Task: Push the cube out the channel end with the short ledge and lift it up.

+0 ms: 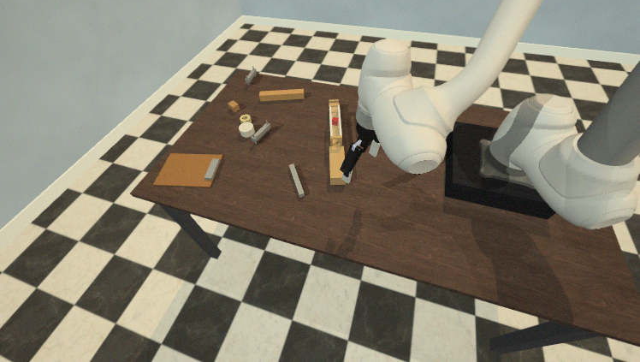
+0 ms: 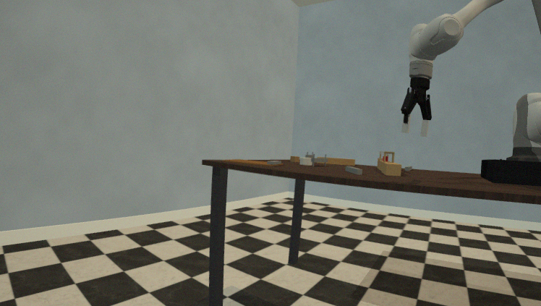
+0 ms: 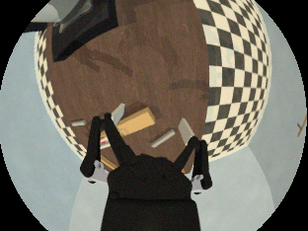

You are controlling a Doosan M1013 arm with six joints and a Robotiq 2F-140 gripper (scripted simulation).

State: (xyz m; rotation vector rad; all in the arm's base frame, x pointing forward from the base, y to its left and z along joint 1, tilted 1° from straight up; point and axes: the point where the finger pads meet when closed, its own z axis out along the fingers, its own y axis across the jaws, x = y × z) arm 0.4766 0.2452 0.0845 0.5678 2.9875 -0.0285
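Hovering high above table [image 2: 438, 184], your hand [image 2: 415, 128] gapes wide, empty. Red cube [image 1: 335, 121] sits inside wooden channel [image 1: 335, 159], at 11 o'clock from hand in top view.

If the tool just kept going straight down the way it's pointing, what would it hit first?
The tool, open and high up, points down at the table. It would likely meet bare tabletop just beside the wooden channel, though depth is unclear and it might clip the channel's near end.
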